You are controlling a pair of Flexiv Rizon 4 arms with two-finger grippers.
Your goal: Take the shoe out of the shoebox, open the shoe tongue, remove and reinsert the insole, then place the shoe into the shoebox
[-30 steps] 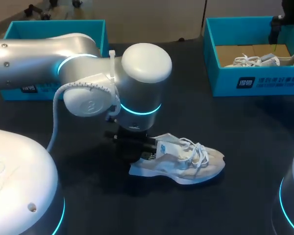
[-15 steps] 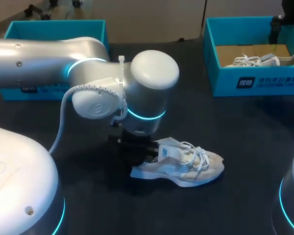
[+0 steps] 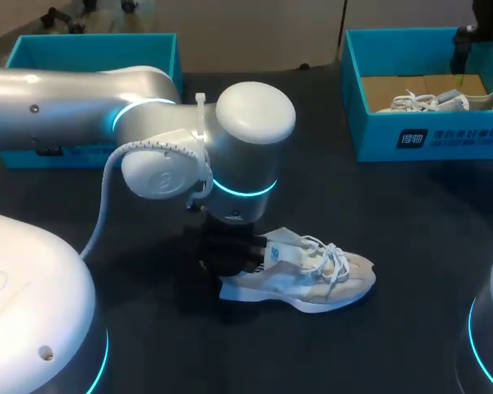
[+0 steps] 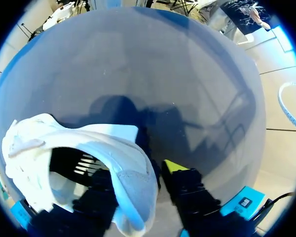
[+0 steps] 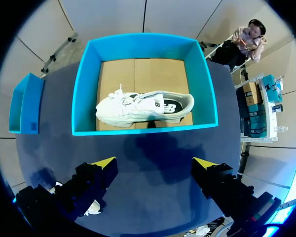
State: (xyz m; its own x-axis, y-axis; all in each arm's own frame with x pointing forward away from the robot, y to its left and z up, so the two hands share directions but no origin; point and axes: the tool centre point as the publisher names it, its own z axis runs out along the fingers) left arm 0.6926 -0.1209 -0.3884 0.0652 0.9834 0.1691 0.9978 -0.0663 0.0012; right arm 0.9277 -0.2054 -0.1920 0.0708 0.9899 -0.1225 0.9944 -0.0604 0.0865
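White shoe (image 3: 312, 271) is being let go at the heel by the left claw (image 4: 135, 170); the right claw (image 5: 154, 163) gapes empty.

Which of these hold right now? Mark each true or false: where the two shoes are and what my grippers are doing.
1. The left gripper is at the heel of the shoe that stands on the table. True.
2. The shoebox lies ahead of the right gripper. True.
3. The right gripper is shut on a shoe. False: it is open and holds nothing.
4. The shoebox is empty. False: a second shoe, white, lies inside it.
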